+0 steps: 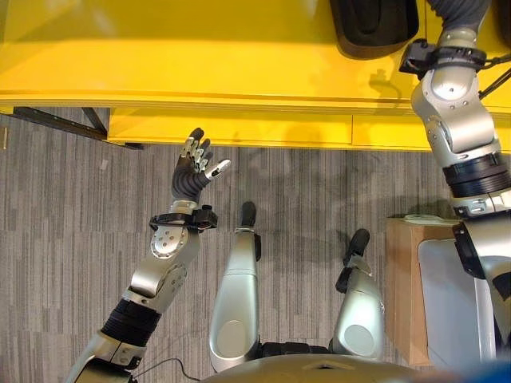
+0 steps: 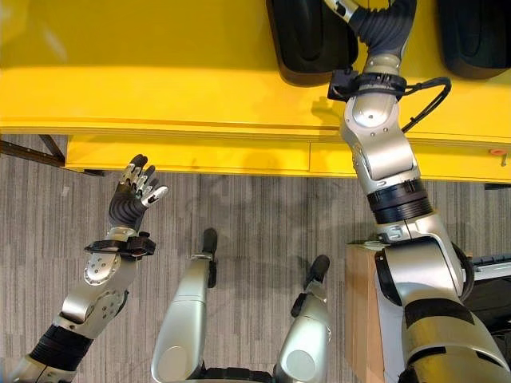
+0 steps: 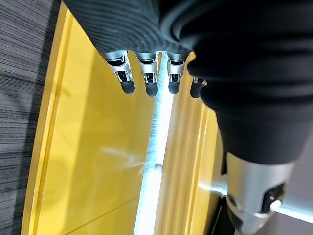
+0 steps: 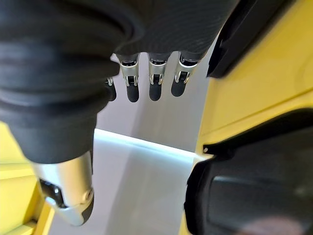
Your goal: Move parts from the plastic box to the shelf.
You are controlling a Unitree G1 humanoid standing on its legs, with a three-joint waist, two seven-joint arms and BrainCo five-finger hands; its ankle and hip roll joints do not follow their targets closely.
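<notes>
A yellow shelf (image 1: pixel 200 64) runs across the far side. A black moulded part (image 1: pixel 374 28) lies on it, and a second black part (image 2: pixel 475 32) lies further right. My right arm reaches up over the shelf between them. In the right wrist view my right hand (image 4: pixel 155 73) has straight fingers and holds nothing, with a black part (image 4: pixel 254 196) just beside it on the yellow surface. My left hand (image 1: pixel 192 171) is raised in front of the shelf edge, fingers spread, empty. A pale grey plastic box (image 1: pixel 451 303) stands low at my right.
A brown carton (image 1: pixel 402 287) stands against the plastic box at the lower right. A dark metal frame (image 1: pixel 56 124) shows under the shelf's left end. Grey striped carpet (image 1: pixel 64 239) covers the floor in front of the shelf.
</notes>
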